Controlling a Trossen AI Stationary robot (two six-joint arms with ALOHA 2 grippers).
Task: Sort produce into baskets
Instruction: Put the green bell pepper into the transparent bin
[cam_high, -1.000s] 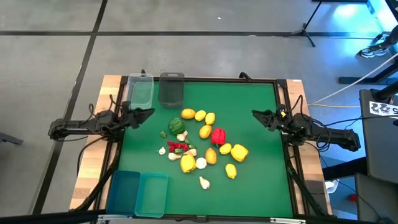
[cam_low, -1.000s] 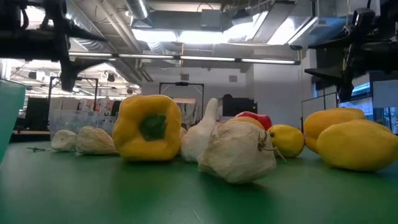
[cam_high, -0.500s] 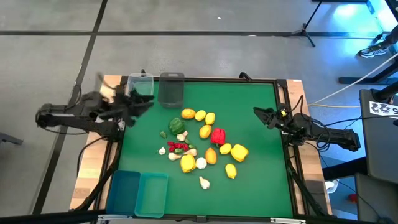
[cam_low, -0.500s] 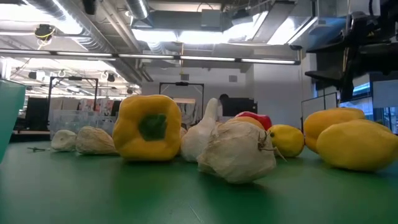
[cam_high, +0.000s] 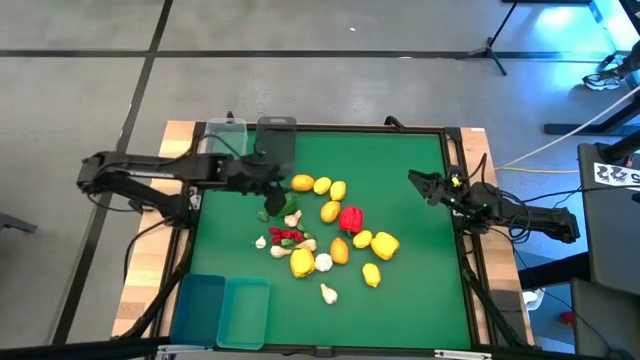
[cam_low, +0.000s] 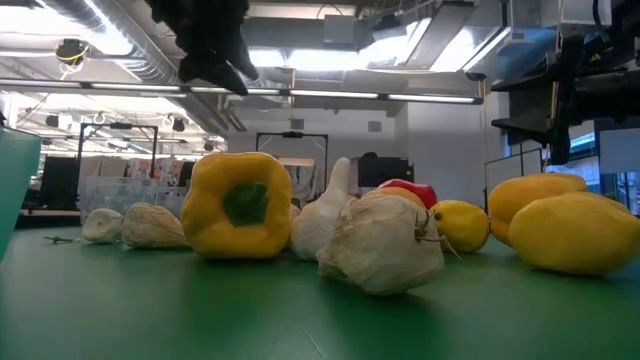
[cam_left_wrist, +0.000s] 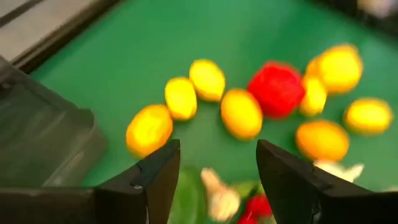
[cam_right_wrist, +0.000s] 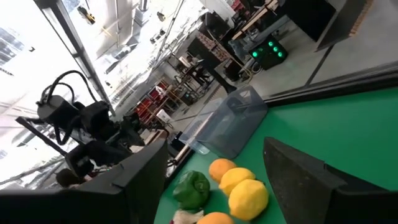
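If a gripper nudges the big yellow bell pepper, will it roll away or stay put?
The blocky yellow bell pepper probably stays put: in the low view it sits on a broad flat side on the green mat. Its glossy skin may slip. Being hollow, it is likely light.

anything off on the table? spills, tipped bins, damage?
Nothing stands out. The produce lies loose mid-mat, unsorted. All four bins sit upright and empty: clear bin and grey bin at the far edge, two teal bins at the near left corner. Left gripper, fingers open, hovers by the green pepper; right gripper waits open.
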